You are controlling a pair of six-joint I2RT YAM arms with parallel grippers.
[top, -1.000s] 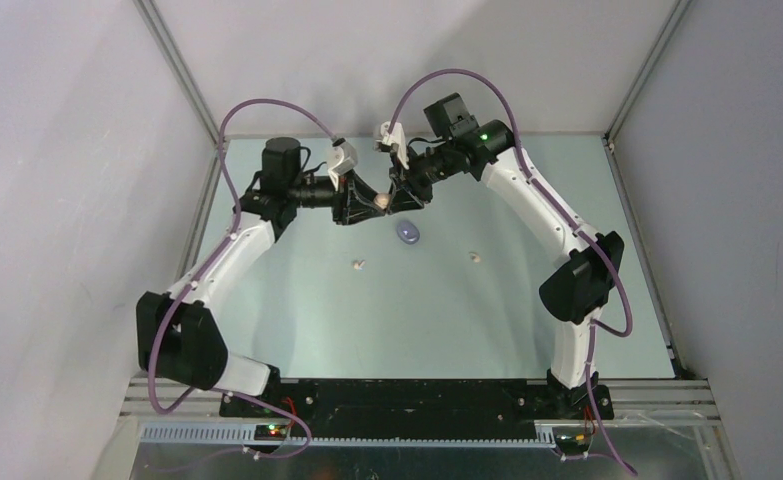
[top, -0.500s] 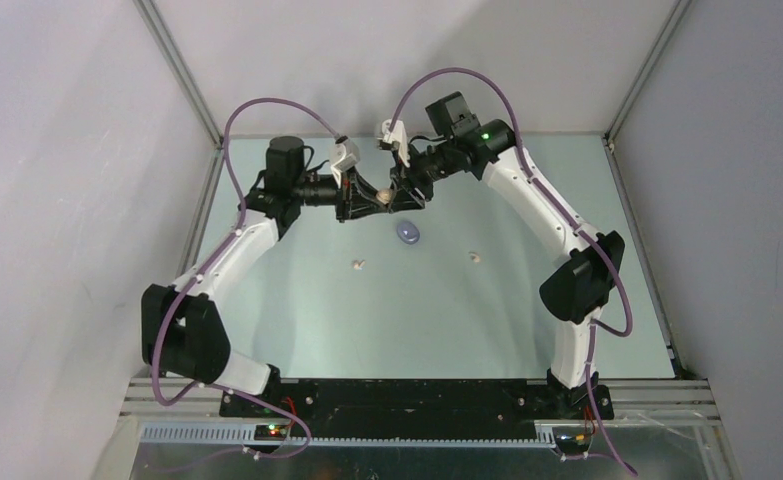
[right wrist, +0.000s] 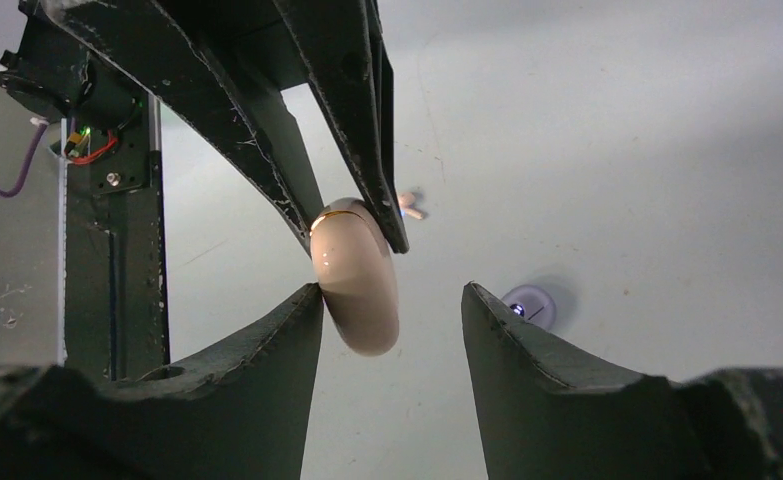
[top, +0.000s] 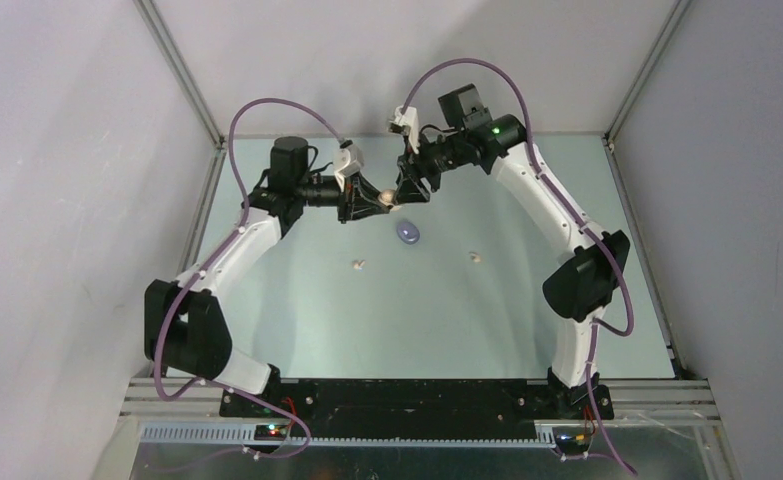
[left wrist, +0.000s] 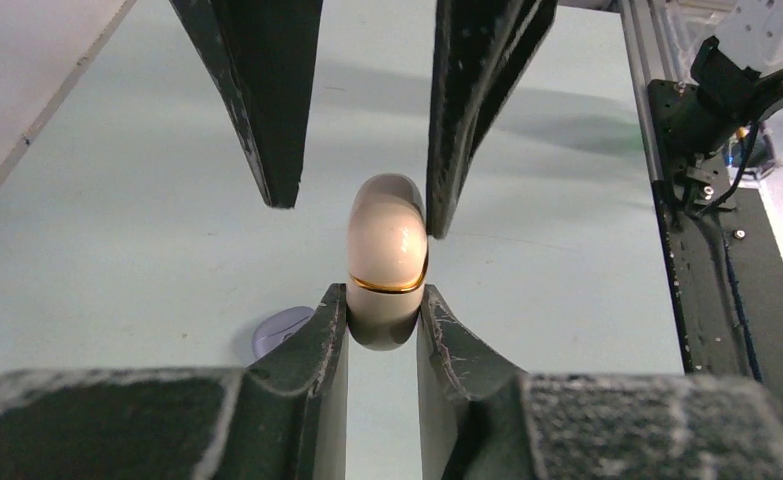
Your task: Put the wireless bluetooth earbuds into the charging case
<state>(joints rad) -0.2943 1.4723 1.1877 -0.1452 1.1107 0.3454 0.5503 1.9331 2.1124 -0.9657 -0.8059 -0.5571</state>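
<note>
At the far middle, a cream case (left wrist: 387,255) is pinched by the left gripper (left wrist: 382,300); the right gripper (right wrist: 392,292) is spread around it.

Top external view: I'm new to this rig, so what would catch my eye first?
At the table's far middle, the left gripper pinches a cream case with a gold seam, off the surface. The right gripper stands open around that case. Below lie a lilac case and two small cream earbuds.
</note>
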